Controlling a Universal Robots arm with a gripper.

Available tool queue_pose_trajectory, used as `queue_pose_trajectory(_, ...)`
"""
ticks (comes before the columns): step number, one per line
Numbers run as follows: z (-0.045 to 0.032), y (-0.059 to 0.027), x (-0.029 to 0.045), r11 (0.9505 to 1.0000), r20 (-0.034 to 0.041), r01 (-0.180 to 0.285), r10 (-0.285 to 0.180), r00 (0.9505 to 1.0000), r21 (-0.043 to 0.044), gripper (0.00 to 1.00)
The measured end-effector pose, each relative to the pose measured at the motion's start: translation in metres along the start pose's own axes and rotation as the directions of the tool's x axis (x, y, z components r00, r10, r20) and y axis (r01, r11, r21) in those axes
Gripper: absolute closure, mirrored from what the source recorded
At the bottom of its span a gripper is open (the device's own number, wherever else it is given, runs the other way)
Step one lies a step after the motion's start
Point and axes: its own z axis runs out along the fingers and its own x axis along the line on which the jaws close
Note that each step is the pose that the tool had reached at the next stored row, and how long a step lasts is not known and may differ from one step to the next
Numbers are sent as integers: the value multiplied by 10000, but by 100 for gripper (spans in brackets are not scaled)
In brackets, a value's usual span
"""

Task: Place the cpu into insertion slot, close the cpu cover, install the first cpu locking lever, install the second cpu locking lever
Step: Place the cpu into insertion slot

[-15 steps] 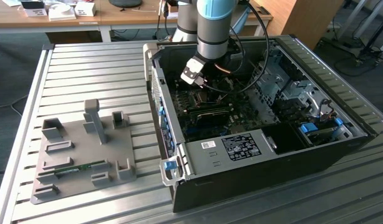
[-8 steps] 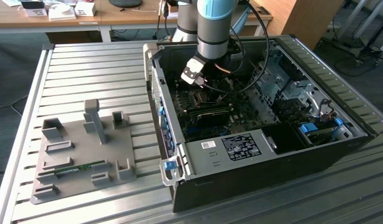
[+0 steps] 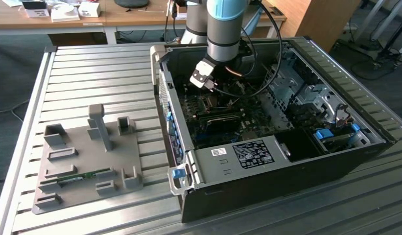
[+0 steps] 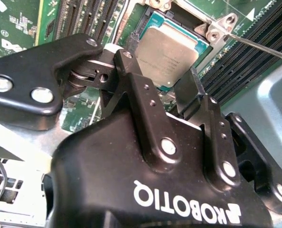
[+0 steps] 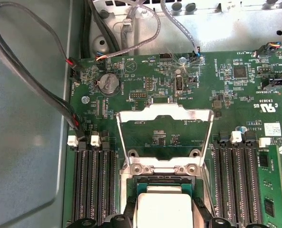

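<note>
Evidently mid-placement: holding the cpu (image 4: 172, 50) flat, clenched edge to edge in the gripper (image 5: 164, 214), right over the insertion slot (image 5: 162, 181). Seated or just above, cannot tell. Beyond, note the cpu cover (image 5: 164, 111) swung open on its hinge, not yet closed. Reads as step one of four. Probably calls for staying level and square to the socket rim.

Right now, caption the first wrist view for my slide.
Wrist close-up: cpu at the insertion slot, cpu cover hinged open.
</note>
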Motion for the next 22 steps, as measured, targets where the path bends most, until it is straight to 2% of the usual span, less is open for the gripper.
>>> queue_pose_trajectory(22, 33, 15, 5, 10000, 2, -1, 1, 10000, 1, 46)
